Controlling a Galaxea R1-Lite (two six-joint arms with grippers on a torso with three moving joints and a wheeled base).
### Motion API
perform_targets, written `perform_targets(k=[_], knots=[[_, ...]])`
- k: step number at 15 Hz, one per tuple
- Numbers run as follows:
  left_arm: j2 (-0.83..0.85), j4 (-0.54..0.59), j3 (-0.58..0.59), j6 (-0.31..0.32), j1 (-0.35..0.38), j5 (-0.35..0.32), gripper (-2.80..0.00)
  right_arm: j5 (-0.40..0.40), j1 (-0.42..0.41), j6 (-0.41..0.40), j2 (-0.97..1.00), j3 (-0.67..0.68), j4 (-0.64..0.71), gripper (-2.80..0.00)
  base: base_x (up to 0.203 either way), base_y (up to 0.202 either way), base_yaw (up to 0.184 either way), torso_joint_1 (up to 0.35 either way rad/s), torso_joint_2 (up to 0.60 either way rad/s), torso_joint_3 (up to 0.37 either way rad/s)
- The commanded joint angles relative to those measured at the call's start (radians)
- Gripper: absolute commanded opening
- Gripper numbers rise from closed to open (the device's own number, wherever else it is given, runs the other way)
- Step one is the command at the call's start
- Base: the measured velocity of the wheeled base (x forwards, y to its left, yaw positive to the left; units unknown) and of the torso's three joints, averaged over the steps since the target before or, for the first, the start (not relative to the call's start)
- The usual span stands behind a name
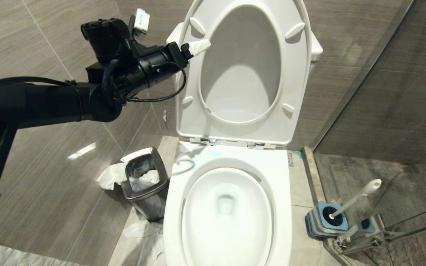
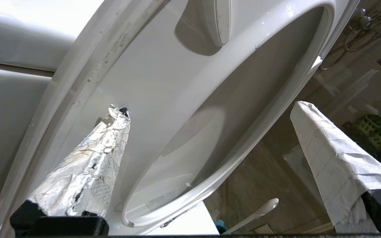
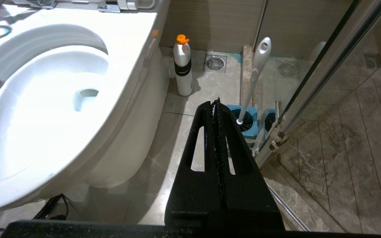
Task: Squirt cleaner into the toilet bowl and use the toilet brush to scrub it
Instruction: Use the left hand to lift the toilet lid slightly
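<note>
My left end effector (image 1: 198,46) is up at about ten o'clock in my head view, its wrapped fingers (image 2: 91,165) spread wide and holding nothing, one tip against the raised seat (image 1: 294,74). My right end effector (image 3: 217,109) hangs low beside the toilet, pressed fully closed and empty. The toilet bowl (image 1: 227,207) lies open at six o'clock, with a faint blue smear of cleaner (image 1: 213,151) on the porcelain just under the hinges. The toilet brush (image 1: 353,201) stands tilted in its blue-grey holder (image 1: 324,221) on the floor at four o'clock. A white bottle with an orange cap (image 3: 183,66) stands by the bowl's base. A steel bin (image 1: 144,181) sits at eight o'clock.
</note>
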Motion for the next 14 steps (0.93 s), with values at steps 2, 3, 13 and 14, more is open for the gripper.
perform_targets(k=[2,3,13,14], knots=[[-0.05,0.007,0.007,-0.034,0.002,-0.007,0.0,0.0,0.0,0.0,0.0,0.0,0.0,-2.8,0.0,0.0,0.0,0.0,0.0,0.0],[-0.074,0.016,0.007,-0.072,0.003,-0.008,0.0,0.0,0.0,0.0,0.0,-0.001,0.0,-2.8,0.0,0.0,0.0,0.0,0.0,0.0],[-0.267,0.17,0.033,-0.526,0.046,-0.007,0.0,0.0,0.0,0.0,0.0,0.0,0.0,-2.8,0.0,0.0,0.0,0.0,0.0,0.0],[-0.273,0.189,0.032,-0.516,0.07,-0.006,0.0,0.0,0.0,0.0,0.0,0.0,0.0,-2.8,0.0,0.0,0.0,0.0,0.0,0.0]])
